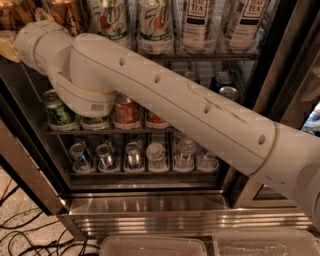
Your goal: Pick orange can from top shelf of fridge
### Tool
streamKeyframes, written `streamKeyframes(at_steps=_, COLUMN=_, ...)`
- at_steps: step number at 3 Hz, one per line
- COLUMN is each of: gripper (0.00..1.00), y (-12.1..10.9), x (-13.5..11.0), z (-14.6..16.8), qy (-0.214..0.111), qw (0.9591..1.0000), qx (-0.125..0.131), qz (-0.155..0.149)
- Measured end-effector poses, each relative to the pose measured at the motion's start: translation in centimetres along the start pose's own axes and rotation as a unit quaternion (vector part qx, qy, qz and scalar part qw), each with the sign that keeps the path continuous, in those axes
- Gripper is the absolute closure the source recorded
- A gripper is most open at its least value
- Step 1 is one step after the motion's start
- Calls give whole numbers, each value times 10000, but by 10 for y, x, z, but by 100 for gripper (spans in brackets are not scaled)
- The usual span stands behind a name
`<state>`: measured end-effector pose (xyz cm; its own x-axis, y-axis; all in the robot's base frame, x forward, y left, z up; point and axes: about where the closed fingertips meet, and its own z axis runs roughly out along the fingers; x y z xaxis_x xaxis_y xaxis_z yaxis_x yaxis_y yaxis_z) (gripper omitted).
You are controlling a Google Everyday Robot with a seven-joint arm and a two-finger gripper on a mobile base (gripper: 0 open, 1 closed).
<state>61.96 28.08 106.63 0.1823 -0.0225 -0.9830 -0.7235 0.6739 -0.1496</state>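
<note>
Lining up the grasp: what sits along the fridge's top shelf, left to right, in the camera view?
The gripper at the far left edge → tall amber-gold cans → two green-and-white 7Up cans → two white-labelled tea bottles.

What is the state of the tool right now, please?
Tool: at the far upper left edge of the view, beside the orange cans; open, closed or holding something cannot be told.

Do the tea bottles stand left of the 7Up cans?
No, the tea bottles stand right of the 7Up cans; the hand is at the far left by the orange cans.
</note>
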Motion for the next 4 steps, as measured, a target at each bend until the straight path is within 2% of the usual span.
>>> streamKeyframes(at_steps=1, gripper=10, y=1, x=-1, z=1, qy=23, qw=10000, qx=-1, qz=-14)
streamKeyframes(at_steps=2, gripper=29, y=1, x=-1, z=1, qy=23, qw=10000, qx=-1, qz=-14)
streamKeyframes(at_steps=4, gripper=75, y=1, x=-1, z=1, qy=23, qw=10000, qx=-1, qz=-14)
